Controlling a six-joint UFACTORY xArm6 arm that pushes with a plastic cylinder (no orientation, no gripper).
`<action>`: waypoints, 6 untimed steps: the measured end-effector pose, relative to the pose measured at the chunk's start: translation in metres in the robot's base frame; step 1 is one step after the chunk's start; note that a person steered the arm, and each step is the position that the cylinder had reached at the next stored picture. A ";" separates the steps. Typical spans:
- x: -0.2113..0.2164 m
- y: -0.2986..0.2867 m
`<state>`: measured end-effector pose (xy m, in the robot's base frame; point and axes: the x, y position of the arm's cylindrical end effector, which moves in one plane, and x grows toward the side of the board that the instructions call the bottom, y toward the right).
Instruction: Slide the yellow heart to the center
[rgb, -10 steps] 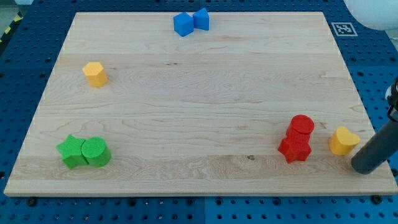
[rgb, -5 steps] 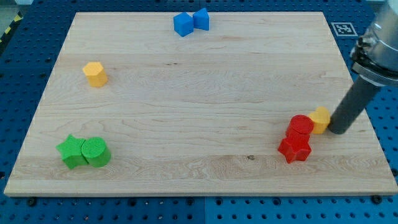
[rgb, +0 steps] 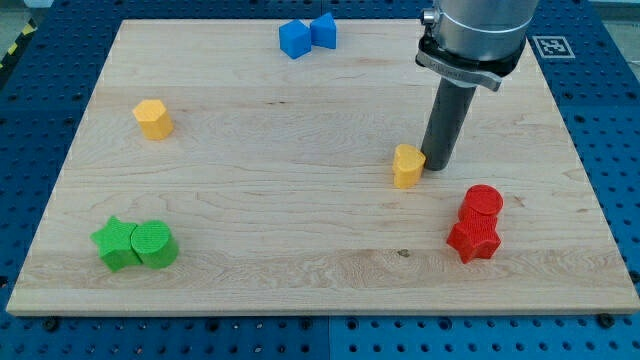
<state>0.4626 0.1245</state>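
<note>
Taking the yellow heart (rgb: 407, 166) as the landmark, everything else on the wooden surface (rgb: 300, 270) falls into place around it.

Far to the heart's left and lower, near the surface's bottom-left corner, a green star (rgb: 116, 243) and a green cylinder (rgb: 153, 243) sit touching, the star on the outer side. Also far to the heart's left but a little higher than it, a yellow hexagon block (rgb: 153, 118) stands alone near the left edge. Up and to the left of the heart, at the top edge of the surface, two blue blocks (rgb: 307, 35) touch each other; their exact shapes are hard to make out.

The heart itself lies somewhat right of the surface's middle, roughly at mid-height.

Just to the heart's right, my tip (rgb: 437, 165) meets its right side, the dark rod rising straight up into the grey arm at the view's top. There is no claw on this arm, so no spread or pinch can be told.

Lower and to the right of the heart, well apart from it, a red cylinder (rgb: 484, 201) touches a red star (rgb: 474, 240) just below it.
</note>
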 end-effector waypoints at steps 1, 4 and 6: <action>0.008 0.000; 0.021 0.000; 0.020 -0.049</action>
<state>0.4830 0.0757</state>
